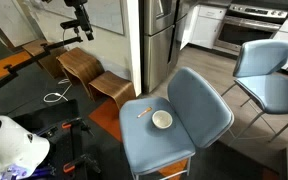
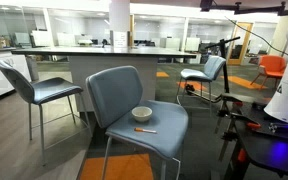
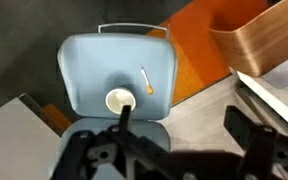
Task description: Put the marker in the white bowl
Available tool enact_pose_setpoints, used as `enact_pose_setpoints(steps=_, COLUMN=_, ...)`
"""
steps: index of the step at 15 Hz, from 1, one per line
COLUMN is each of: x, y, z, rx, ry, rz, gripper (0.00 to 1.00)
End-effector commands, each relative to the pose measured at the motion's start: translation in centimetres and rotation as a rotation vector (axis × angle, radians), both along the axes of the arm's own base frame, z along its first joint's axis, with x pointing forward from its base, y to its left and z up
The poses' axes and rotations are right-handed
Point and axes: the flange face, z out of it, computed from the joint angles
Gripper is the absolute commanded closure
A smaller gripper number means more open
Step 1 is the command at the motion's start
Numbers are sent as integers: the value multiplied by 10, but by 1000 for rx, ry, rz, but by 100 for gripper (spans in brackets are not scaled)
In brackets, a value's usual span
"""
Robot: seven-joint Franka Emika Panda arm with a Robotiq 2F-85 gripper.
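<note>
The marker (image 1: 144,110) lies flat on the blue chair seat (image 1: 149,146), just beside the white bowl (image 1: 162,120) and apart from it. Both show in the exterior views, marker (image 2: 144,130) and bowl (image 2: 142,113). In the wrist view the bowl (image 3: 120,100) is empty and the marker (image 3: 145,82) lies to its upper right on the seat (image 3: 89,65). My gripper (image 3: 184,128) is open and empty, high above the chair's near edge, with one dark finger overlapping the bowl's edge in the picture. The gripper itself is visible at the top of the exterior views.
A bent-wood chair (image 1: 89,70) stands on an orange floor patch beside the blue chair, also in the wrist view (image 3: 259,45). More blue chairs (image 1: 269,75) (image 2: 34,88) (image 2: 206,72) stand around. A steel fridge (image 1: 159,40) is behind. The chair's backrest (image 2: 114,90) rises behind the seat.
</note>
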Motion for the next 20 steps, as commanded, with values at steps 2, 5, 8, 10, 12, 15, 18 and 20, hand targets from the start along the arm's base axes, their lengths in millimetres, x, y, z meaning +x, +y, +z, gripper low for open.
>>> enact_pose_setpoints(steps=2, x=0, y=0, z=0, rx=0, ry=1, rz=0, gripper=0)
enact_pose_setpoints(steps=5, x=0, y=0, z=0, rx=0, ry=1, rz=0, gripper=0)
enact_pose_setpoints(steps=8, x=0, y=0, z=0, rx=0, ry=1, rz=0, gripper=0)
enact_pose_setpoints(steps=10, x=0, y=0, z=0, rx=0, ry=1, rz=0, gripper=0)
enact_pose_setpoints(steps=12, x=4, y=-2, z=0, rx=4, ry=0, rz=-8, gripper=0)
enact_pose_setpoints(steps=15, x=27, y=-19, z=-10, rx=9, ry=-11, rz=-42, gripper=0)
enact_pose_setpoints(steps=18, x=60, y=-46, z=-41, rx=57, ry=38, rz=-48, gripper=0)
enact_pose_setpoints(steps=20, x=80, y=-60, z=-73, rx=90, ry=100, rz=-17, gripper=0)
